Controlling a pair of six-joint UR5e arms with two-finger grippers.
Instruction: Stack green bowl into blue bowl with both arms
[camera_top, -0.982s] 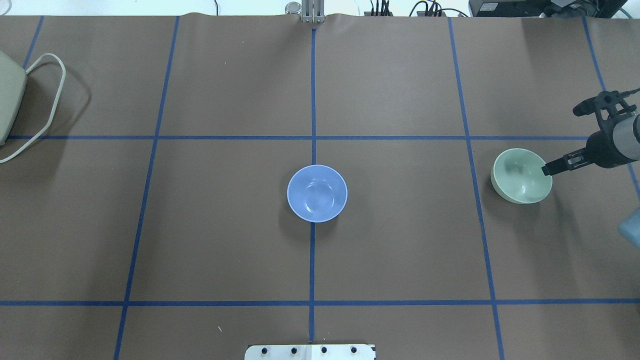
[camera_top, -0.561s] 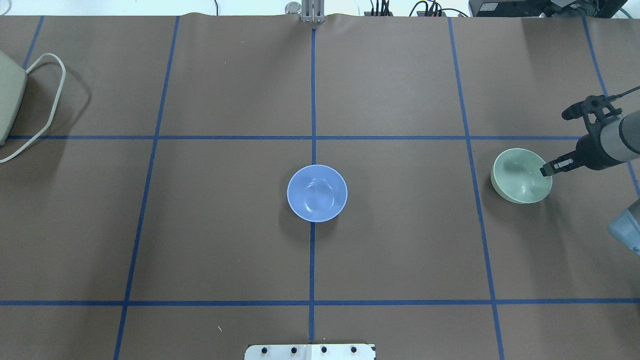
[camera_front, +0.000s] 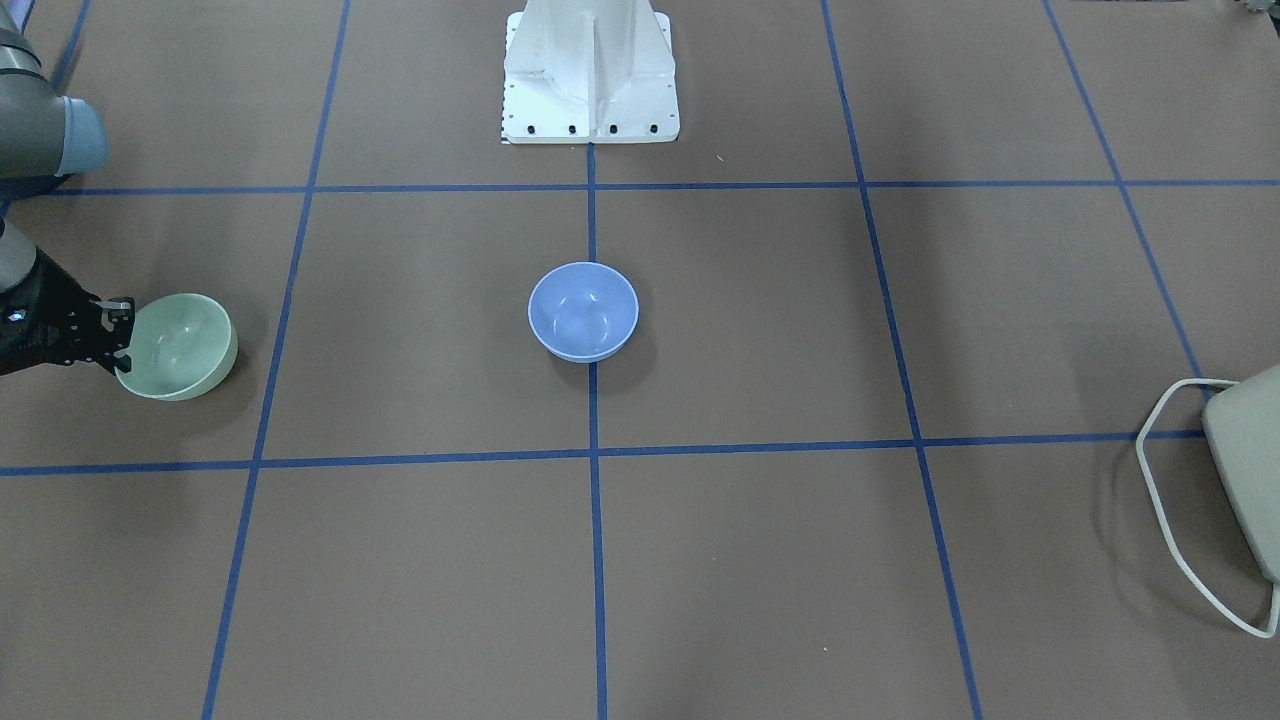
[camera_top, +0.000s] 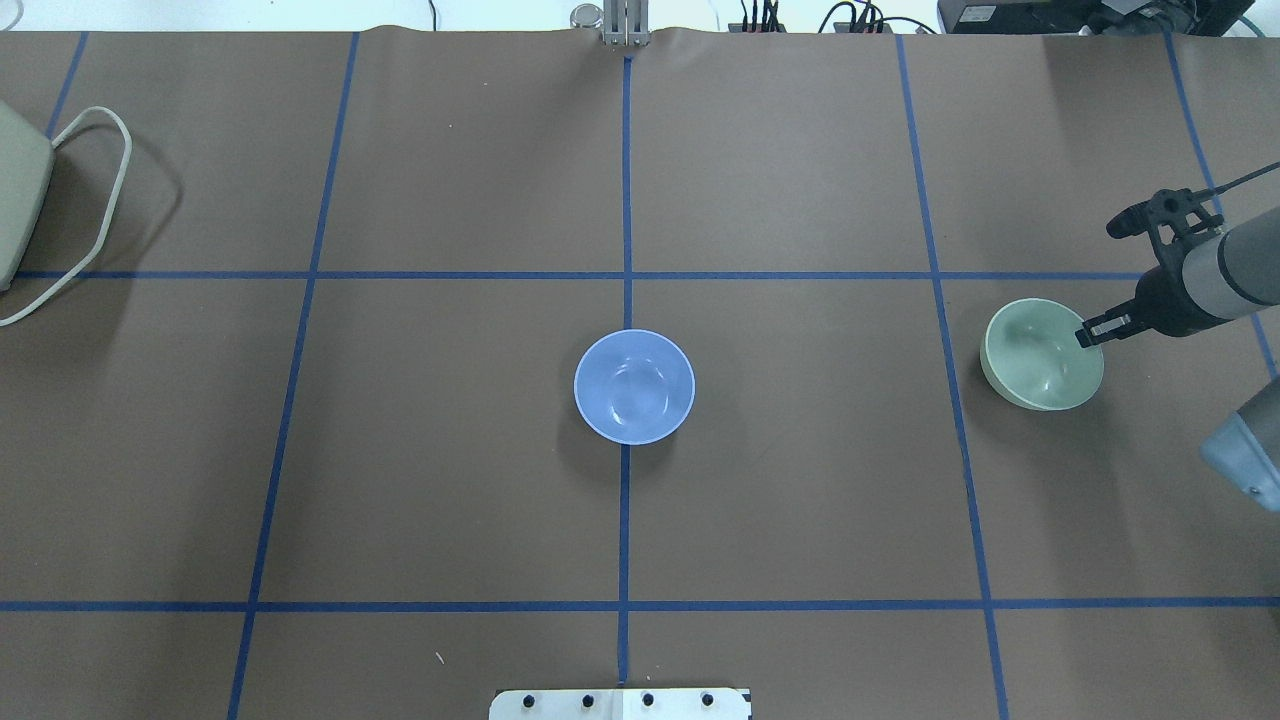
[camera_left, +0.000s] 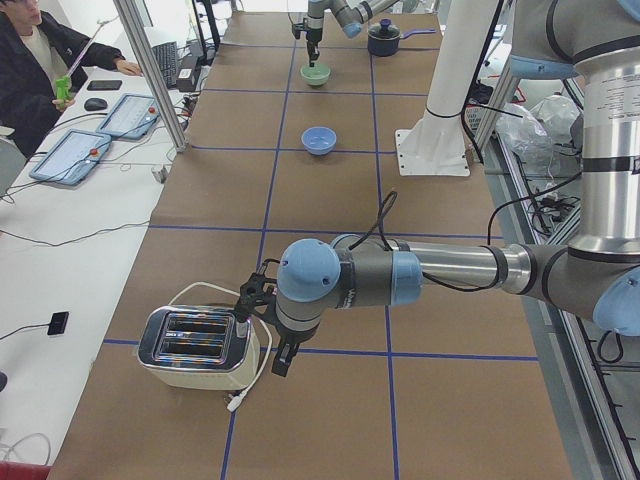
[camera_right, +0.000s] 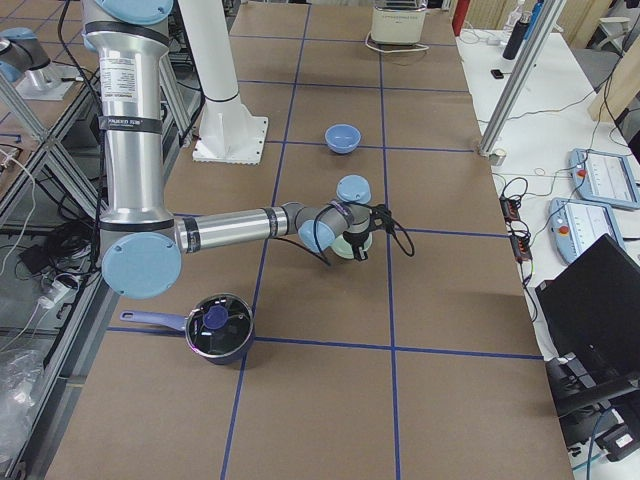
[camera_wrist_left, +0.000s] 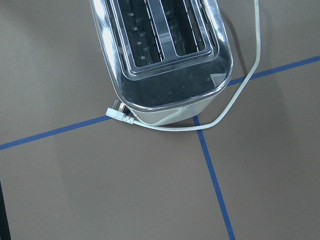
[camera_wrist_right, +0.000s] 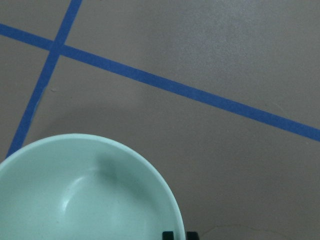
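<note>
The green bowl sits at the table's right side, upright, and also shows in the front view. My right gripper is shut on its rim at the side away from the centre; in the right wrist view its fingertips straddle the rim of the green bowl. The blue bowl stands upright and alone at the table's centre. My left gripper hangs by the toaster at the far left; it is open.
A toaster with a loose white cord lies at the left edge, right under the left wrist camera. A navy pot with a glass lid stands near the right arm. The white pedestal is at the robot's side.
My right wrist has swung inward and a little away from the robot, still on the rim. The green bowl has barely moved. The blue bowl has not moved.
</note>
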